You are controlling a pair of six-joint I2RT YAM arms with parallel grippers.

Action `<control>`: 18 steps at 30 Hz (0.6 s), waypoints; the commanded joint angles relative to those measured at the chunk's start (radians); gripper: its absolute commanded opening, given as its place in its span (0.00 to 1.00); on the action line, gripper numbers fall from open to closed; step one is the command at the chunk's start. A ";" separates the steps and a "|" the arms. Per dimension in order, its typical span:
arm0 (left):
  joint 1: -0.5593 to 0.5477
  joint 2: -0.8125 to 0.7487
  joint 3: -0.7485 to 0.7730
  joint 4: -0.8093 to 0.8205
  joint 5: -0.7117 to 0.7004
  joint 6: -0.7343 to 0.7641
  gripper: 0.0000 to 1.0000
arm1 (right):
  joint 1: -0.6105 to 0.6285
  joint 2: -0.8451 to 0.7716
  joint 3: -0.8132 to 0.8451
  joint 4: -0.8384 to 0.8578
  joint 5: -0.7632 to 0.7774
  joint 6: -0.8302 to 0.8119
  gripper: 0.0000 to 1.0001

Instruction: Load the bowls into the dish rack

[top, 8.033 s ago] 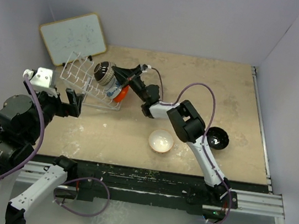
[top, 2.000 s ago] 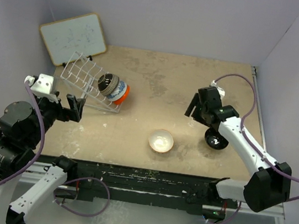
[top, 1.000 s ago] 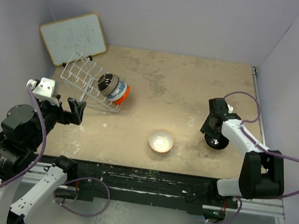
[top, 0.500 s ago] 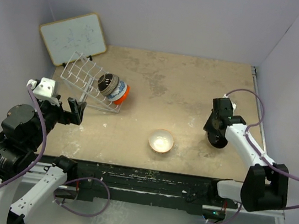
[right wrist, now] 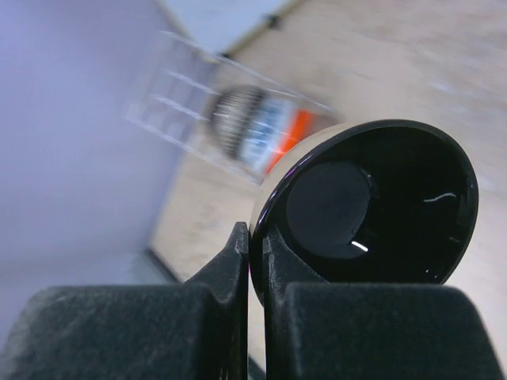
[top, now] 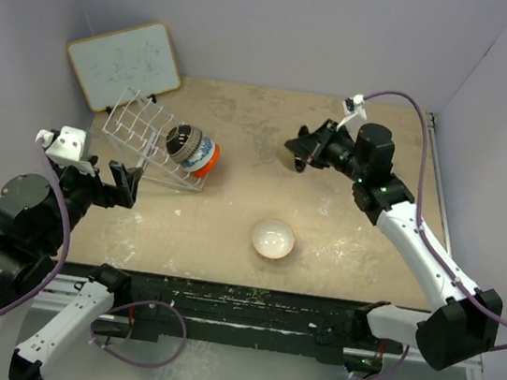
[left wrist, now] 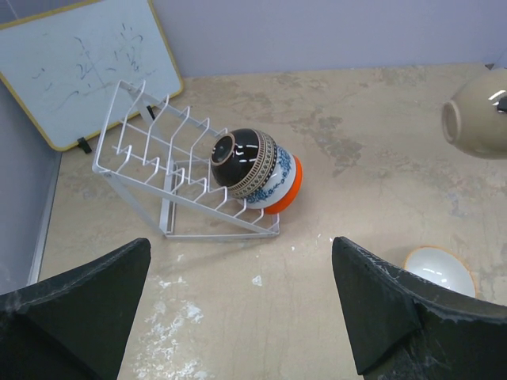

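The white wire dish rack (top: 144, 127) stands at the back left and holds a nested stack: a dark patterned bowl (left wrist: 242, 158), a blue-and-white bowl (left wrist: 265, 190) and an orange bowl (left wrist: 290, 184). My right gripper (top: 311, 149) is shut on the rim of the black bowl (right wrist: 372, 206), glossy black inside and tan outside (left wrist: 478, 115), holding it in the air over the table's middle back, right of the rack. The white bowl (top: 273, 239) sits on the table near the front. My left gripper (left wrist: 253, 317) is open and empty, in front of the rack.
A wood-framed whiteboard (top: 125, 63) leans against the back left wall behind the rack. Purple walls close the table on the left, back and right. White powdery marks lie on the tabletop (left wrist: 170, 332) in front of the rack.
My right gripper has lifted the black bowl off the table at the right and carried it up and left towards the rack. The left arm has barely moved.
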 commanded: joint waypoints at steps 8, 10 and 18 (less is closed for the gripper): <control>-0.004 0.046 0.216 -0.028 -0.036 0.012 0.99 | 0.200 0.338 0.146 1.227 -0.275 0.554 0.00; -0.005 0.047 0.247 -0.037 -0.051 0.017 0.99 | 0.239 0.438 0.207 1.355 -0.261 0.637 0.00; -0.004 0.047 0.300 -0.069 -0.071 0.029 0.99 | 0.311 0.829 0.527 1.746 -0.125 0.931 0.00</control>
